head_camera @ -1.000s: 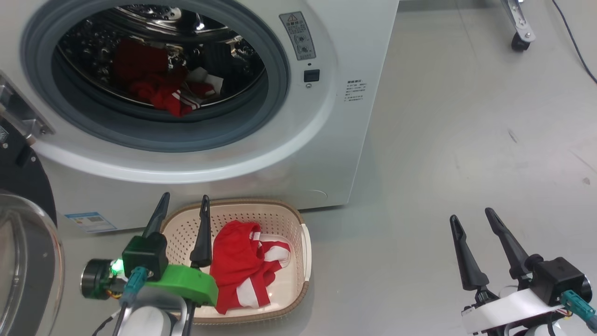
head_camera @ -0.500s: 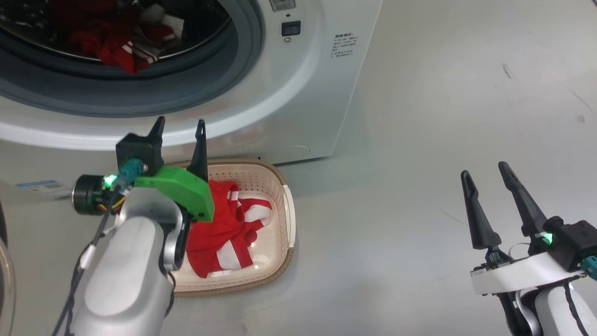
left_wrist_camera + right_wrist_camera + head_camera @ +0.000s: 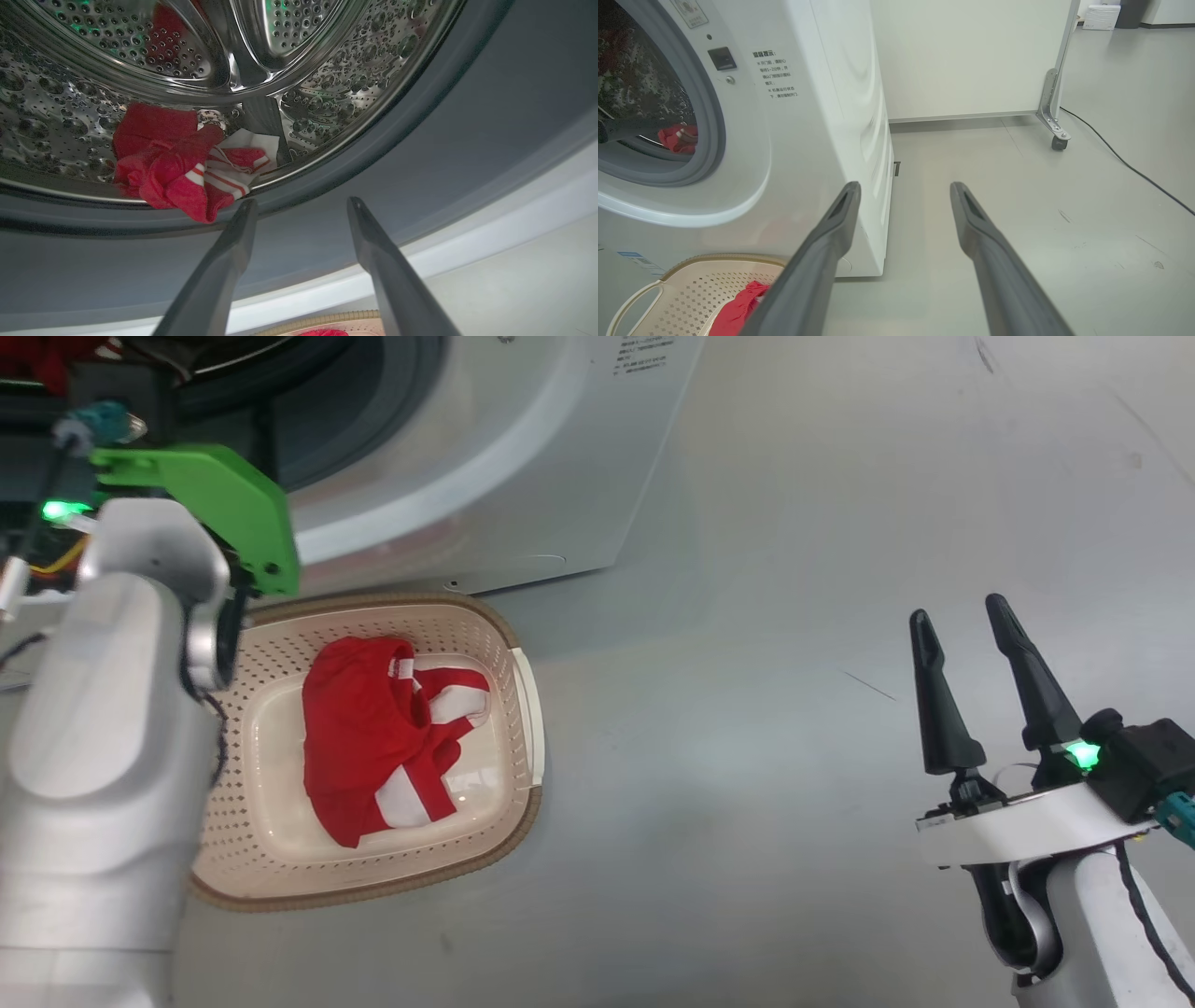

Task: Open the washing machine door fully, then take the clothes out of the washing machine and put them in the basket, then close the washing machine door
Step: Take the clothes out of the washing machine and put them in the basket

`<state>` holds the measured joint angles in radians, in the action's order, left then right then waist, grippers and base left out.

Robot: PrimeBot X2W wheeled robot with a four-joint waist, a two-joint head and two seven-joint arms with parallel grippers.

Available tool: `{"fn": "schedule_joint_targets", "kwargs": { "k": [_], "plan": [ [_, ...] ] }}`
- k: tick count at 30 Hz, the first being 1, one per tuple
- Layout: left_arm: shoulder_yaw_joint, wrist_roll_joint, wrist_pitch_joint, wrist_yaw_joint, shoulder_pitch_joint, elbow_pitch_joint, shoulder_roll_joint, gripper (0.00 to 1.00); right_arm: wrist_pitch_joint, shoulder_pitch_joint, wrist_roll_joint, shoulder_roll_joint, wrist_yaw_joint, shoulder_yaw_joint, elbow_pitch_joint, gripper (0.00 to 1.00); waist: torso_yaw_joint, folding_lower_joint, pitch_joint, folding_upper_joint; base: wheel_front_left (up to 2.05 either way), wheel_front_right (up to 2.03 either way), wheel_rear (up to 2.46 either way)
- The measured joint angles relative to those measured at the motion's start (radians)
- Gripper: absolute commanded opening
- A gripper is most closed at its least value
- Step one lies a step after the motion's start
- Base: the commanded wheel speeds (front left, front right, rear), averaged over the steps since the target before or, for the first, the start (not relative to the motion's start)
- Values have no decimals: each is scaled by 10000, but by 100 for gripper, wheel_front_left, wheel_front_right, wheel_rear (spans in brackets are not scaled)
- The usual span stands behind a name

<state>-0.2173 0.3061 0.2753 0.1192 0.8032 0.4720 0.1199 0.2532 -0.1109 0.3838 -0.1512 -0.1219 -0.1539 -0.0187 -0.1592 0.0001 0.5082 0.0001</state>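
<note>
The washing machine (image 3: 523,457) stands at the top of the head view, its drum mouth uncovered; the washing machine door is out of view. Red-and-white clothes (image 3: 173,163) lie bunched at the drum's front lip. My left gripper (image 3: 302,201) is open just outside the grey rubber ring (image 3: 420,154), its left fingertip close below the clothes, touching nothing. The basket (image 3: 509,644) sits on the floor before the machine with one red-and-white garment (image 3: 373,737) in it. My right gripper (image 3: 958,609) hangs open and empty over bare floor, far right of the basket.
My pale left forearm (image 3: 103,737) with its green bracket (image 3: 215,504) overlaps the basket's left side. In the right wrist view, a white partition on a castor (image 3: 1059,142) and a black cable (image 3: 1125,161) lie behind the machine, on grey floor (image 3: 794,756).
The head camera has tilted down, shifting the whole picture. My left arm has moved from over the basket to the drum mouth. The right gripper stays open.
</note>
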Motion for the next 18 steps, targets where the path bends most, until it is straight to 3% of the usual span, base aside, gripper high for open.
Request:
{"fn": "schedule_joint_targets", "kwargs": {
  "k": [5,18],
  "plan": [
    [385,-362,721,0,619,244,1009,100,0,-477,192,194,0,-341,86,100,-442,0,297,-1,0,0,0],
    [625,-1206,2573,0,2340,320,2750,100,0,-1113,767,385,0,-744,267,100,-1461,0,1203,-1,0,0,0]
  ]
}}
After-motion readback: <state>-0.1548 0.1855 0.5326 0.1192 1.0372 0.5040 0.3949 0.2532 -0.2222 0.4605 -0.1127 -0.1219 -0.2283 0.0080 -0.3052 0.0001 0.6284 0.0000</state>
